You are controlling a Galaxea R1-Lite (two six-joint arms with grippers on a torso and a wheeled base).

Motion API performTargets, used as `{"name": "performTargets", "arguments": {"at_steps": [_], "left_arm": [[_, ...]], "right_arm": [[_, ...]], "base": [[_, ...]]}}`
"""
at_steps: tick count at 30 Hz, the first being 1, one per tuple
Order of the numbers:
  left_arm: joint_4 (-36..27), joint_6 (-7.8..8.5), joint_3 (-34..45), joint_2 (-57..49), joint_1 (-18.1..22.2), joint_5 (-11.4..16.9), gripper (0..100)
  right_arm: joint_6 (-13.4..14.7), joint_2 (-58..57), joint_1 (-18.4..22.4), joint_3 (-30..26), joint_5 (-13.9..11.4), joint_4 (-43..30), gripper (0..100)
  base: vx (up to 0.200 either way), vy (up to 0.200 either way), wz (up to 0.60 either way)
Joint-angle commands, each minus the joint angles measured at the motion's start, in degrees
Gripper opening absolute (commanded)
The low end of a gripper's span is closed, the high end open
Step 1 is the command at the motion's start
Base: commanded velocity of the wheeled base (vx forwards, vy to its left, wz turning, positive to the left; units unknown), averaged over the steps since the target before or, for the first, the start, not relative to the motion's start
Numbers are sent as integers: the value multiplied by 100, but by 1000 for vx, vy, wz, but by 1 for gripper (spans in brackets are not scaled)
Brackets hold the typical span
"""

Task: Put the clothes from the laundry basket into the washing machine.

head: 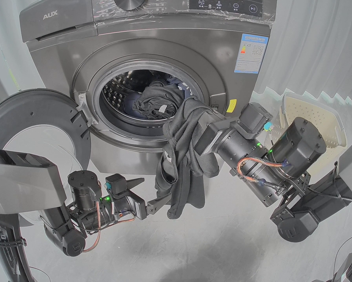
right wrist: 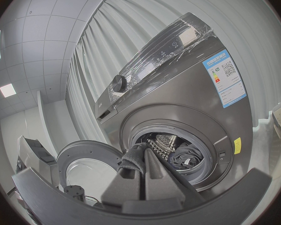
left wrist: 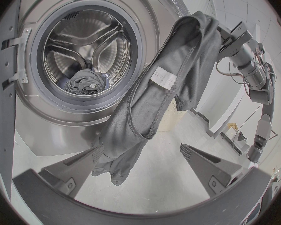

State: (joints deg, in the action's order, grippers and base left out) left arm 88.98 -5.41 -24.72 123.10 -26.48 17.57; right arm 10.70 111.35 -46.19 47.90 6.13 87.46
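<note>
Right gripper (right wrist: 143, 160) is clamped shut on a dark garment (head: 183, 157), and in the head view we see it parked at the lower right edge of the washing machine (head: 144, 55) opening, about mid frame. The cloth drapes off the fingers and hangs down past the porthole rim toward the floor. A pile of dark clothes (head: 156, 100) lies inside the drum, and we've got open room above it. The door (head: 31, 130) is swung wide at the left of the frame, well off the opening. The left gripper (head: 160, 205) sits low, centre-left, jaws apart, one finger (left wrist: 81, 163) seemingly touching the garment's hanging bottom end. The laundry basket (head: 321, 116) is tilted at the right edge, just beside the machine
</note>
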Motion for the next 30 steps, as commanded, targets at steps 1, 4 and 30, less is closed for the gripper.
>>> {"name": "performTargets", "arguments": {"at_steps": [1, 4, 30], "left_arm": [[32, -4, -164, 346, 46, 10, 100], [32, 5, -244, 478, 29, 10, 100], [49, -135, -1008, 891, 73, -104, 0]], "right_arm": [[2, 27, -57, 0, 2, 8, 0], [2, 36, -92, 0, 11, 8, 0], [11, 115, -233, -8, 11, 52, 0]], "base": [[0, 0, 0], [0, 0, 0], [0, 0, 0]]}}
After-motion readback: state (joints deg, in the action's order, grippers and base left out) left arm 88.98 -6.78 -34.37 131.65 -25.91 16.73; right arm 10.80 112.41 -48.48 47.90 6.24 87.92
